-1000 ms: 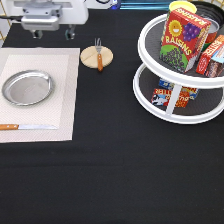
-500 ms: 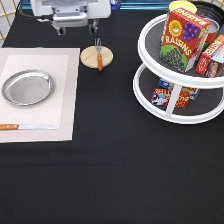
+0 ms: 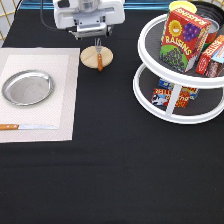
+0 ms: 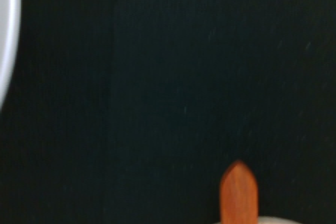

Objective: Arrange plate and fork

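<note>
The shiny silver plate (image 3: pixel 27 87) lies on the pale placemat (image 3: pixel 65 75) at the exterior view's left. Resting across a small round wooden disc (image 3: pixel 89 57) just right of the mat is the fork (image 3: pixel 99 56), tines toward the exterior view's top and orange handle toward its bottom. My gripper (image 3: pixel 94 36) hangs at the top of the exterior view, directly behind and above the fork's tines, with nothing seen in it. In the wrist view the tip of the fork's orange handle (image 4: pixel 238 192) pokes up over black cloth.
A knife (image 3: pixel 27 127) with an orange handle lies along the mat's lower edge. A white two-tier turntable rack (image 3: pixel 172 102) with a raisin box (image 3: pixel 182 40) and other packets stands at the exterior view's right. Black cloth covers the table.
My gripper has travelled toward the exterior view's right, from above the mat's top edge to a spot over the fork and disc. Plate, fork and knife have not moved.
</note>
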Motion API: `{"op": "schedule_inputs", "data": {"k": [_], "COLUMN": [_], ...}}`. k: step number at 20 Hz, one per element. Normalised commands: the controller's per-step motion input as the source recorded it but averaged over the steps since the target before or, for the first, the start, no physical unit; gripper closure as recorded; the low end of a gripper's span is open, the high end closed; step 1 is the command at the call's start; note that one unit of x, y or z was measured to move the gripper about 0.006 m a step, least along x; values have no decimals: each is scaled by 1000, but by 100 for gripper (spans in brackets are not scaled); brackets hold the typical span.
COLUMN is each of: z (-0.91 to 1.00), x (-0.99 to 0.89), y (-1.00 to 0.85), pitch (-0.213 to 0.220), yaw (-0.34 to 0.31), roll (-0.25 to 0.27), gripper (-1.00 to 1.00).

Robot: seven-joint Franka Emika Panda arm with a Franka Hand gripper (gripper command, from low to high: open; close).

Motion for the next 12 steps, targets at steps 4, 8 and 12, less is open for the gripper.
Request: {"op": "schedule_inputs", "data": {"k": [4,8,12], "z": [-583,-354,-360], "x": [-671,-277,-51], "y": [2,142,132], "pitch": [-92,-93,-76], "yaw": [113,106,79], "roll": [0,-31,-60], "gripper": [-100,-100,-100]}}
